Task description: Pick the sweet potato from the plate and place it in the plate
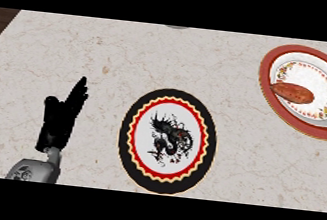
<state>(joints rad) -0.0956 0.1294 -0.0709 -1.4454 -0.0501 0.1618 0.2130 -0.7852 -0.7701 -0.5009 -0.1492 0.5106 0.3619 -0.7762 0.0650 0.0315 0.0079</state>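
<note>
Lying on the red-rimmed plate [275, 68] at about two o'clock of the view: a sweet potato [293, 92], long axis running from ten o'clock to four o'clock, one tapered end aimed up-left toward the plate's red rim, the other aimed down-right across the white centre. Reddish-brown skin, spindle-shaped, thickest around the middle, narrowing at both tips, resting on the white inner field with its ring of small red and yellow marks. Touching that plate only, left of its centre. Well apart from the left hand [60, 119], which shows at about eight o'clock of the view over the marble counter [69, 47], black fingers straight and pointing toward one o'clock, holding nothing, grey forearm [35, 170] entering from the lower edge. Seen from that hand, the sweet potato at roughly two o'clock, with the black-rimmed plate [129, 128] between them. That second plate near the view's centre, slightly toward six o'clock, with a red and yellow scalloped ring and a dark dragon-like figure on its white middle, nothing on it. Right hand barely in the view, a black fingertip at the right edge by the red-rimmed plate.
</note>
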